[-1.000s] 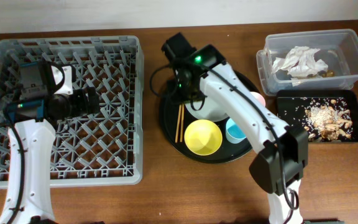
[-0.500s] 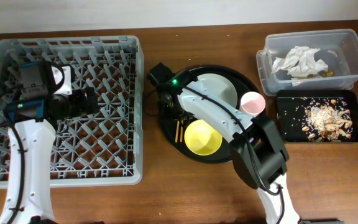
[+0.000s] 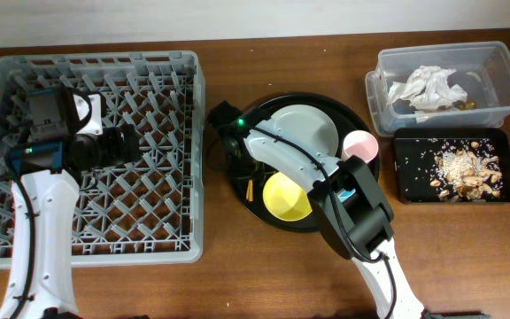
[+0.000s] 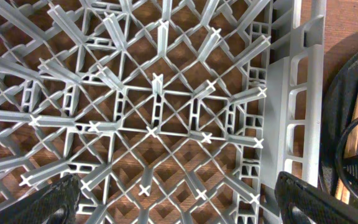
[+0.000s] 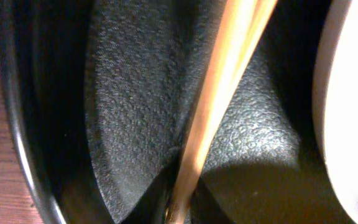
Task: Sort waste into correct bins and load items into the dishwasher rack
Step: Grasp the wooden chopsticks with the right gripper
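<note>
My right gripper is down at the left side of the round black tray. In the right wrist view its two black fingers are closing from both sides on the thin brown chopsticks, whose lower end shows overhead. The pale grey plate, yellow bowl and pink cup sit in that tray. The blue cup is hidden under my right arm and no spoon shows. My left gripper hangs open and empty over the grey dishwasher rack.
The clear tub at the back right holds white napkins. The flat black tray in front of it holds tan food scraps. The left wrist view shows the rack's right wall and the round tray's edge.
My right arm has swung left and come down onto the chopsticks at the round tray's left side, uncovering the plate and pink cup. The left arm has not moved.
</note>
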Available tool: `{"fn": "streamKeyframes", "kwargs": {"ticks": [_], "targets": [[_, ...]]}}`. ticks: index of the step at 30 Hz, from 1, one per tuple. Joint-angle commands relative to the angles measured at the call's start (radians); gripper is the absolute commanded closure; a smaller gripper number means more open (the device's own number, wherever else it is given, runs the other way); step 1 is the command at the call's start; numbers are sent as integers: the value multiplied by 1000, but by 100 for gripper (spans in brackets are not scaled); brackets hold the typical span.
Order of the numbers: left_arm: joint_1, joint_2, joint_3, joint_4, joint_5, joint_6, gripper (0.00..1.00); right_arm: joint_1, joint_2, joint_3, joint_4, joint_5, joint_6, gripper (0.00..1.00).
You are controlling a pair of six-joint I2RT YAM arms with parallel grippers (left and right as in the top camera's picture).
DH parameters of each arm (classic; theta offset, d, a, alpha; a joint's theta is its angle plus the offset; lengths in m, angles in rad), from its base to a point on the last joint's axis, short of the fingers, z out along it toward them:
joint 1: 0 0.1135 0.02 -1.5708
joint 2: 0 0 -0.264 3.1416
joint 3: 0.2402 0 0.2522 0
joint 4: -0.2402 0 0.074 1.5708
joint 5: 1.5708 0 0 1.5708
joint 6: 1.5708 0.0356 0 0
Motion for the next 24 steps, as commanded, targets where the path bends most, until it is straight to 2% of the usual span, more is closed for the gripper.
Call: {"fn": "streamKeyframes", "kwargs": {"ticks": [1,5,11,13,16,24], "targets": [[5,-14,20,2,-11,-9,1,-4,71,-21,-12,45,6,89],[5,-14,20,2,-11,-9,1,-5,71,-20,-16,45,6,96],[5,-14,20,2,-11,-9,1,-14,61,24,-57,48,1,96],[5,-14,20,2,-11,-9,1,-28,44,95,-122,48,-3,96],[5,-14,20,2,-11,-9,1,-39,39,281,-264,50,-91,96],[5,-14,20,2,-11,-9,1,-40,39,620,-480,50,-158,96]]}}
